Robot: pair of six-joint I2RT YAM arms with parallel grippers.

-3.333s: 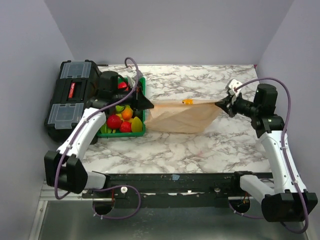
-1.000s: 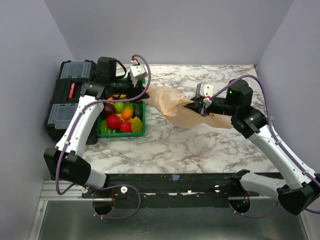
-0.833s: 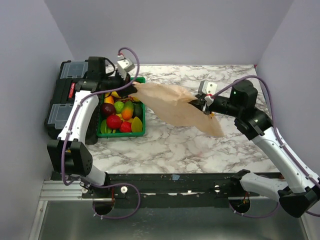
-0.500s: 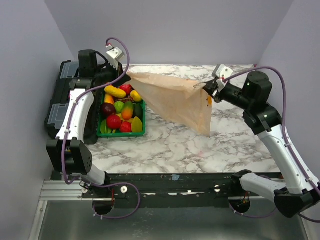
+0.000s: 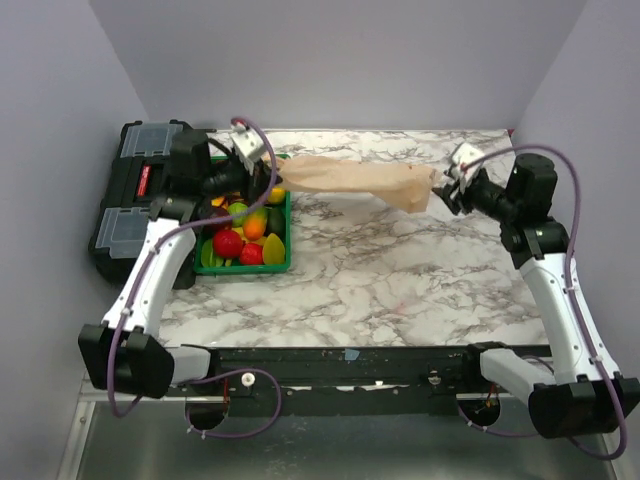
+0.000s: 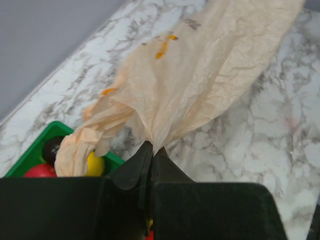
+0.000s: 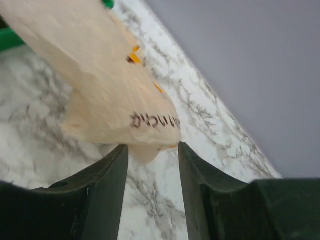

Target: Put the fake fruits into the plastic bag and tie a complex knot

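1. The left gripper [image 6: 151,149] has its two black fingers pressed together on a gathered fold of the plastic bag [image 5: 350,178]. It pinches the film right above the far right corner of the green tray [image 5: 288,245].
2. From that pinch the plastic bag runs away from the green tray to the right as a long, crumpled, pale peach band. It is lifted off the marble table [image 5: 400,285] (small yellow-orange motifs show on it in both wrist views).
3. The right gripper [image 7: 152,147] sits well to the right of the green tray, at the bag's far end. Its fingers are spread, with bare marble showing in the gap between them.
4. The bag's blunt end, printed with a line of dark lettering [image 7: 155,121], sits at the mouth of that gap and is not clamped. Whether the film brushes either finger cannot be told.
5. The fake fruits [image 5: 245,228] lie heaped inside the green tray: red, yellow, orange, green and dark purple pieces packed close together.
6. In the left wrist view a loose lobe of the bag droops from the pinch over the tray's far end. It hangs just in front of a yellow fruit [image 6: 95,164], with a red fruit [image 6: 40,171] beside it.
7. The black toolbox [image 5: 130,205] stands just to the left of the green tray, and the left arm reaches over the strip between them.
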